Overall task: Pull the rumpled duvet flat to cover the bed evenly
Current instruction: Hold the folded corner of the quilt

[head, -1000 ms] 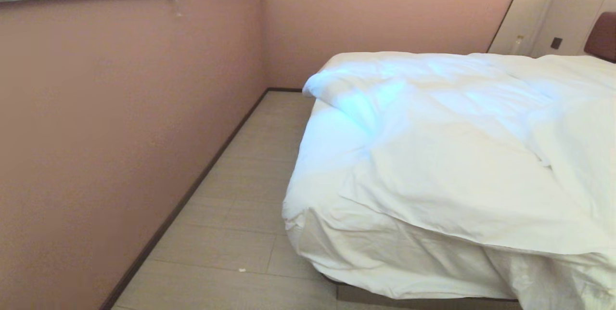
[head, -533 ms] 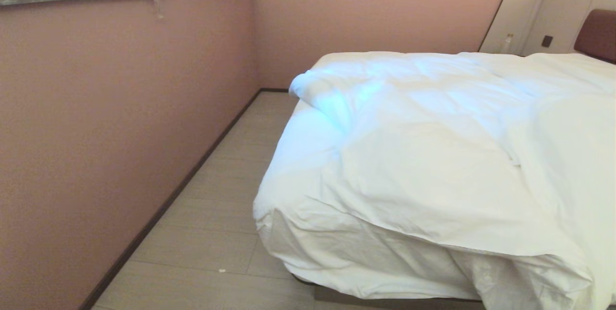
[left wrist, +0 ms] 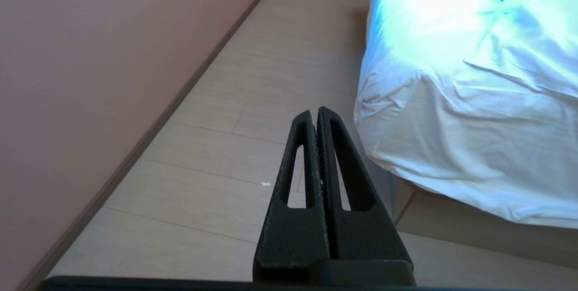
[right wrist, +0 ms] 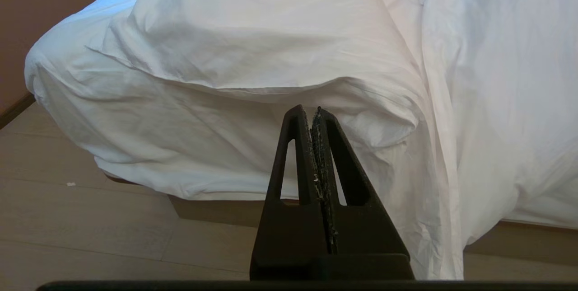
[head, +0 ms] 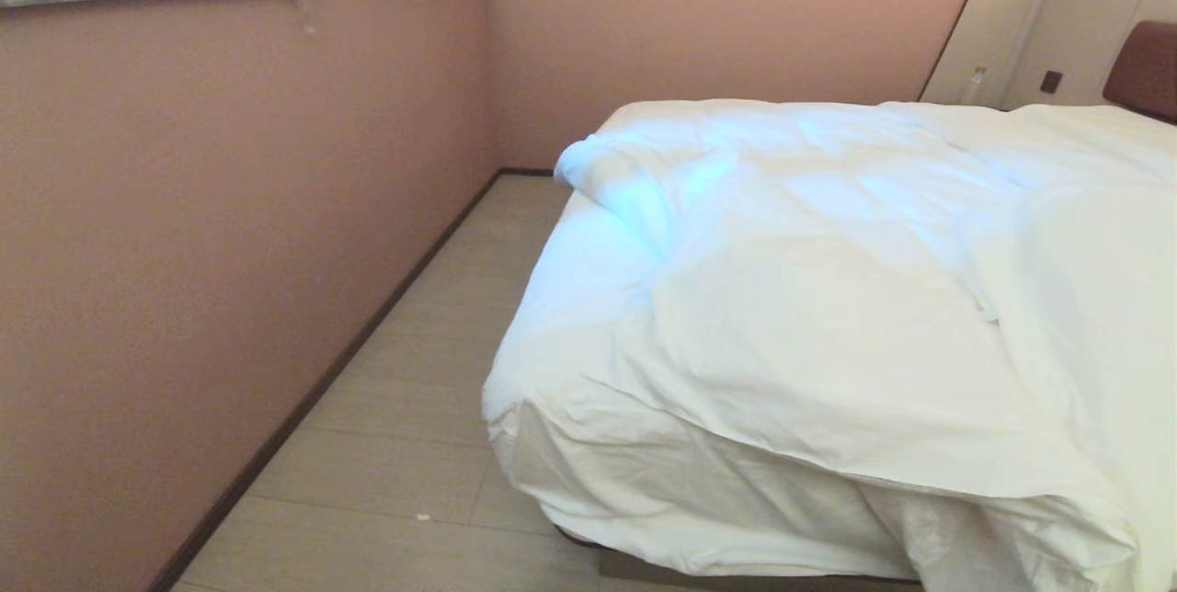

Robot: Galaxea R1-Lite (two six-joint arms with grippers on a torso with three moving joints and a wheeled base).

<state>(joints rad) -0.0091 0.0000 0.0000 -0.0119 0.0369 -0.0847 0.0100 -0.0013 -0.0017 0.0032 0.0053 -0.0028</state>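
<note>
Both end effectors hang pressed together and empty: left end effector (left wrist: 316,112) over pale plank floor (head: 414,445), right end effector (right wrist: 311,112) before the hanging fold of the big white puffy duvet (head: 828,335). Only the view has slid sideways, bringing the bed (head: 644,491) nearer centre. Duvet lies bunched, baring the near corner. Pink wall (head: 230,252) hems the aisle.
</note>
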